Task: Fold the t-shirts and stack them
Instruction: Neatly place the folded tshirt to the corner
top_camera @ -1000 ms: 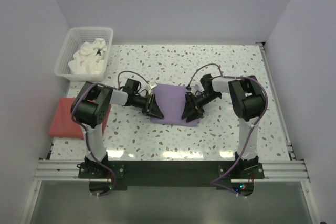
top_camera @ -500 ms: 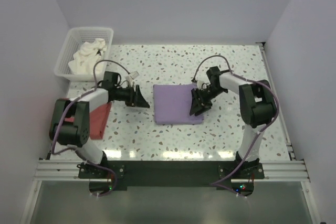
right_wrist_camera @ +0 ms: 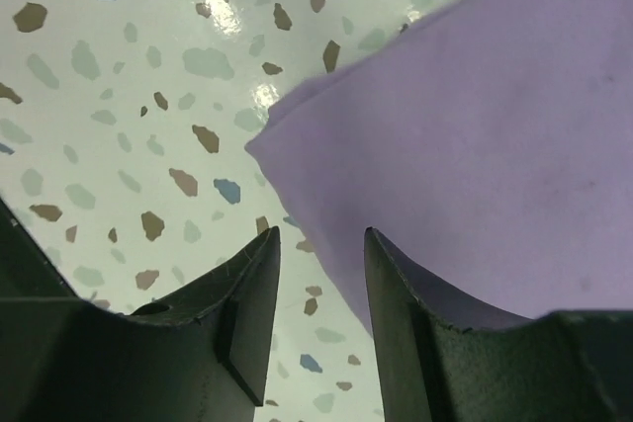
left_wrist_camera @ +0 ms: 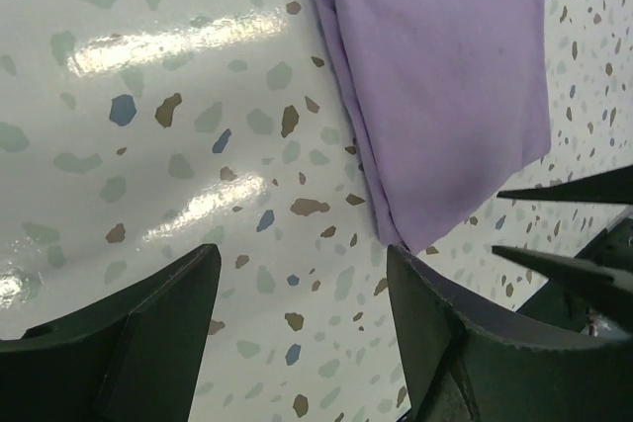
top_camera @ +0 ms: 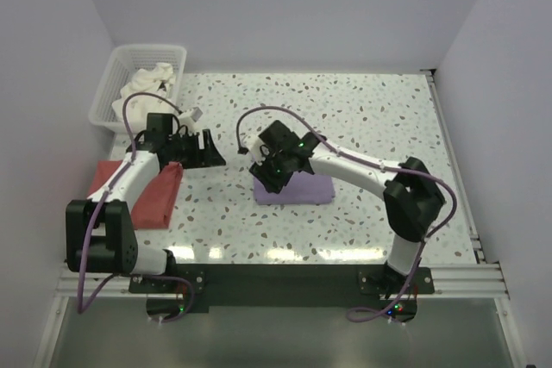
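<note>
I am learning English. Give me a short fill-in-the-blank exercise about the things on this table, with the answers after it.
1. The folded t-shirt in the middle of the table is ____ in colour.
2. The basket holding white cloth stands at the far ____ corner.
3. The left gripper has its jaws ____, with nothing between them.
Answers: purple; left; open.

No legible text or markings
</note>
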Robot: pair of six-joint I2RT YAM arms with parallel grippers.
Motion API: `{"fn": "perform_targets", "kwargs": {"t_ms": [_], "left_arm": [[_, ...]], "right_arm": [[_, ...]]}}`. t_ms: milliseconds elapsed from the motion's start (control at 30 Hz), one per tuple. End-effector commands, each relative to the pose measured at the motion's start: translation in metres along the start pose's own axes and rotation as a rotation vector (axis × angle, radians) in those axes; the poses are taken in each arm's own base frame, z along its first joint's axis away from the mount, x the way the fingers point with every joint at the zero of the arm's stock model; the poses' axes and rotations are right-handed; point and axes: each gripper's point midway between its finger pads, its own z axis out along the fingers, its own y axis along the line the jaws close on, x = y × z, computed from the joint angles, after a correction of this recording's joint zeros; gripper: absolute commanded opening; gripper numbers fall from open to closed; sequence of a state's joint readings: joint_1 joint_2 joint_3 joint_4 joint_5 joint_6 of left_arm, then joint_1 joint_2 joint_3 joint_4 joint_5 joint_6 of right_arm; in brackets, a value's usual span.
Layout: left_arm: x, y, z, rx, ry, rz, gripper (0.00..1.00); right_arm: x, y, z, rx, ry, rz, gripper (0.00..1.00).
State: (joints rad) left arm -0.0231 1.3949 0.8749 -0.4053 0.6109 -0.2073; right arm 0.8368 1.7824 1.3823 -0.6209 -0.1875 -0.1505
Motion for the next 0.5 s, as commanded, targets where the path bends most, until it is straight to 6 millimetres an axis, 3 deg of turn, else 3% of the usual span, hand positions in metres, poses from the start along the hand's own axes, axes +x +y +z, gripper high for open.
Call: {"fn": "perform_targets", "kwargs": {"t_ms": [0,233,467], "left_arm": [[-0.008,0.009,-0.01,-0.074,-0.046,-0.039,0.74],[-0.007,0.014,-0.008,-0.092,-0.045,-0.074,0.76],[0.001,0.018,-0.001,-0.089,-0.032,-0.096,0.77]], "right_arm": [[-0.028,0.003,0.012,0.116,-0.039,-0.153,0.44],[-0.018,0.035,0.037,0.091,-0.01,-0.255,0.48],[0.0,0.041,0.065,0.079,0.019,-0.29,0.49]]}}
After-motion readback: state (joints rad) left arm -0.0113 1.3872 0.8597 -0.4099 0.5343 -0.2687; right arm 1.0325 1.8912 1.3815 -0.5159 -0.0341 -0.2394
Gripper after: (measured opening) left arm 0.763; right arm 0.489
